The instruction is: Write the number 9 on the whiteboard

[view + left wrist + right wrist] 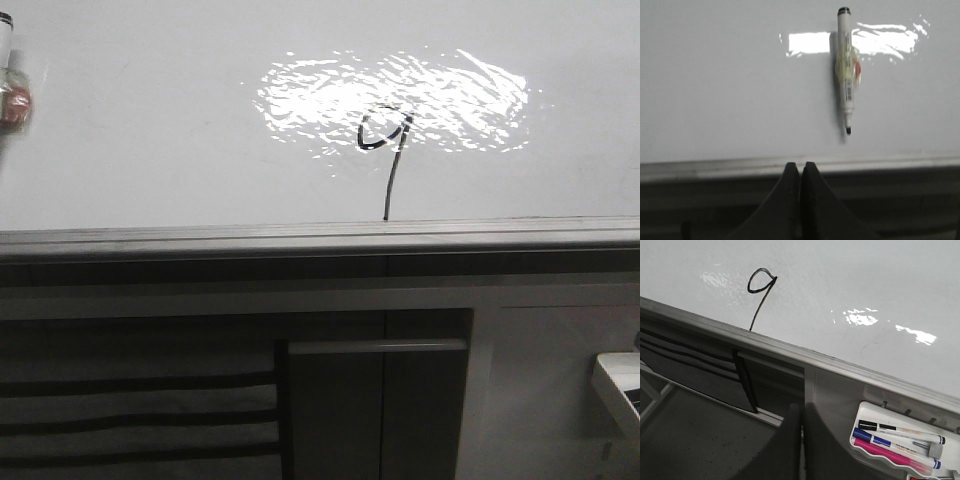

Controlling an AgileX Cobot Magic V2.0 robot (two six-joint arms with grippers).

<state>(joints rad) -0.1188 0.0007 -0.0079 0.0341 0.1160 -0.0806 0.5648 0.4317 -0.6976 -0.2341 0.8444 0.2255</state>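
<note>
Black ink is on the whiteboard point(150, 120): the number 9 point(386, 150) sits right of centre, loop in the glare, tail running down to the grey rim point(300, 236). My left gripper point(800, 172) is pressed closed, holding nothing; my right gripper point(801, 415) likewise. A marker point(846, 70) hangs on the board at far left, tip down. Three markers lie in a white tray point(867, 407) below the rim, right.

Office or classroom, whiteboard point(150, 120), marker tray point(900, 440)

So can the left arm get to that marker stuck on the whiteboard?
Probably yes: the marker hangs on the whiteboard ahead of the left gripper, nothing between, but the fingers are shut and must open first.
</note>
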